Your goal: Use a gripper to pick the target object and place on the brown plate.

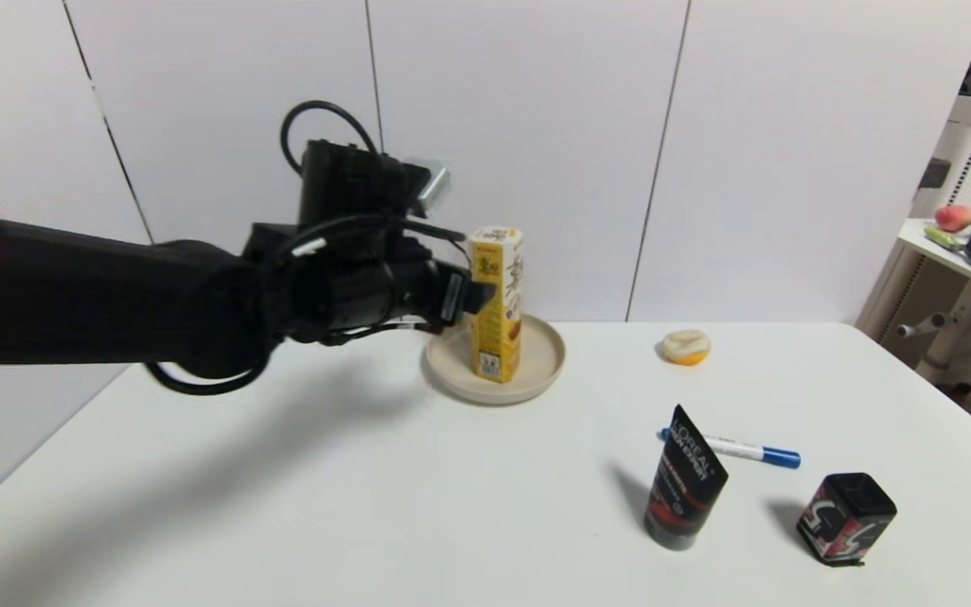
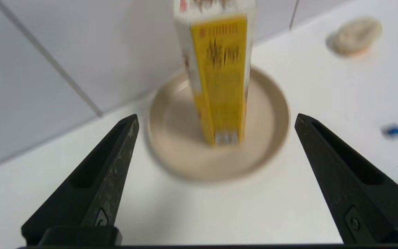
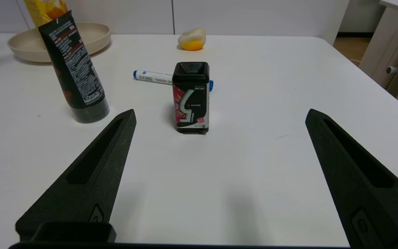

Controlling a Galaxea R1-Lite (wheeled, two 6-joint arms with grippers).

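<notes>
The yellow and white carton [image 1: 498, 303] stands upright on the brown plate [image 1: 536, 375] at the back of the white table. My left gripper [image 1: 475, 297] is open and empty, level with the carton's middle and just to its left in the head view. In the left wrist view the carton [image 2: 219, 79] and the plate [image 2: 271, 114] lie ahead of the gripper [image 2: 215, 117], beyond the fingertips [image 2: 130, 128], with table showing between. My right gripper [image 3: 220, 111] is open and empty, low over the table's near right part, and is out of the head view.
A black L'Oreal tube [image 1: 686, 480] stands at the front right, with a blue-capped marker [image 1: 734, 448] behind it and a small black box [image 1: 846, 516] to its right. A yellow-white round piece [image 1: 687, 346] lies right of the plate. A side table [image 1: 966, 253] stands far right.
</notes>
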